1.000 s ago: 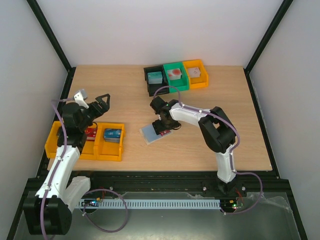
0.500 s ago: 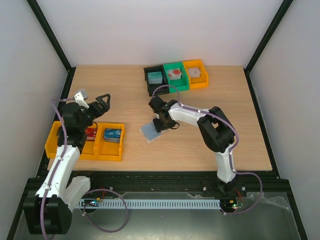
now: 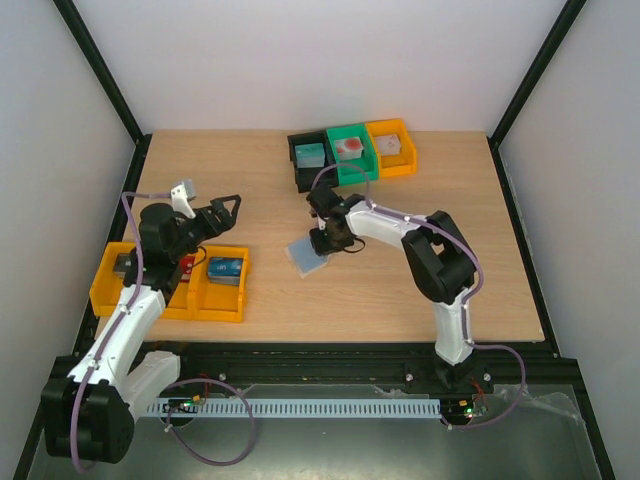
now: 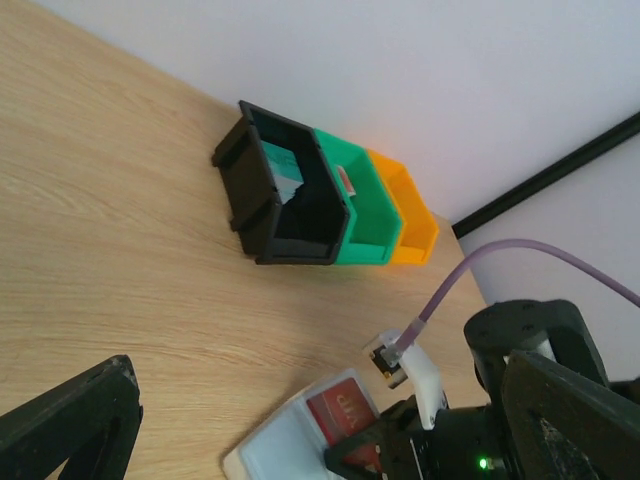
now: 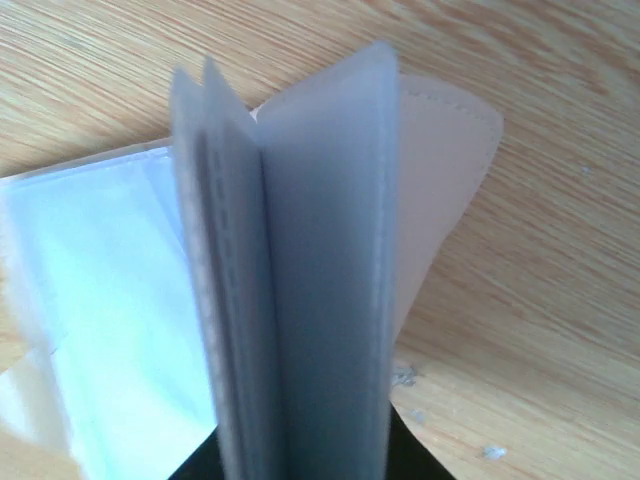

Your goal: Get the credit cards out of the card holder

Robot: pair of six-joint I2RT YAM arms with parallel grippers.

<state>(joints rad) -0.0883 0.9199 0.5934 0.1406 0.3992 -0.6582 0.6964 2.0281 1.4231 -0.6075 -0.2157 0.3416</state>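
Two arms share the work unevenly: the right gripper (image 3: 325, 243) is down on the card holder (image 3: 305, 258), which lies open near the middle of the table (image 3: 400, 300); its jaws look pinched on a bunch of the holder's clear sleeves (image 5: 300, 300), which stand upright in the right wrist view with the beige flap (image 5: 445, 190) behind them; the left gripper (image 3: 226, 216) hangs wide open over the table's left side, holding nothing. I judge the step to be gripping the holder to pick it up; the red card (image 4: 343, 415) is not yet out of its pocket. Next the holder needs lifting off the table and bringing to the left gripper. The right fingers are almost cut off at the bottom of their own view; the dark grey card is in the leftmost compartment of the yellow tray on the left; whether the pinched sleeves contain a card is unclear.
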